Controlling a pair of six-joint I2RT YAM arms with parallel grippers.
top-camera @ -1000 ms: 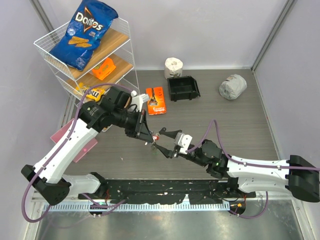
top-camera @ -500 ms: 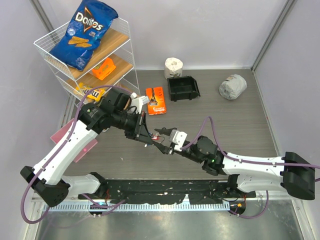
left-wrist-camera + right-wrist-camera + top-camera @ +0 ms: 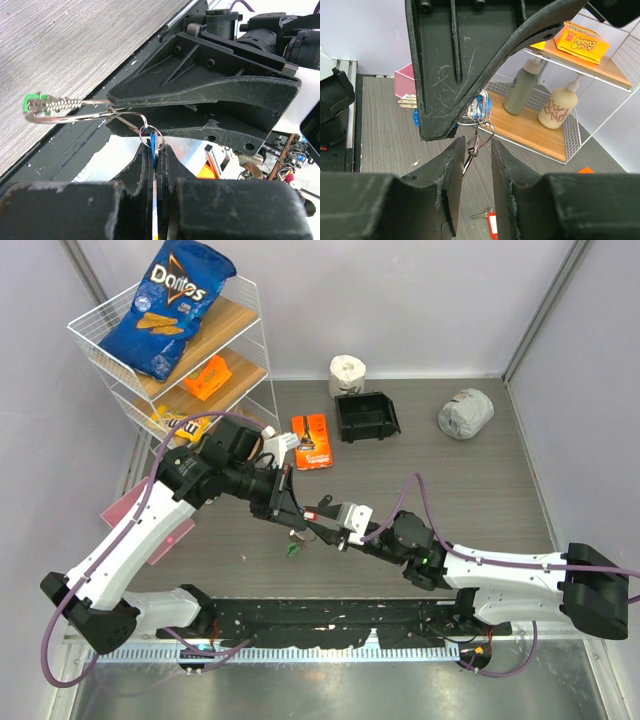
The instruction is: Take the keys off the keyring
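far left: chip bag point(image 3: 165, 305) is laid atop wire rack point(image 3: 228, 322) | far centre: paper roll point(image 3: 347, 373) is set behind bin point(image 3: 366, 416), packet point(image 3: 312, 441) left of it | far right: bundle point(image 3: 465, 413) | mid-table point(image 3: 480, 490): keyring point(image 3: 60, 104) is hung between left gripper point(image 3: 154, 150) and right gripper point(image 3: 477, 145)

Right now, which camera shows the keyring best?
Left wrist: the keyring shows close up as a clear wire loop. Right wrist catches only part of it beyond its fingers; top external barely shows it.
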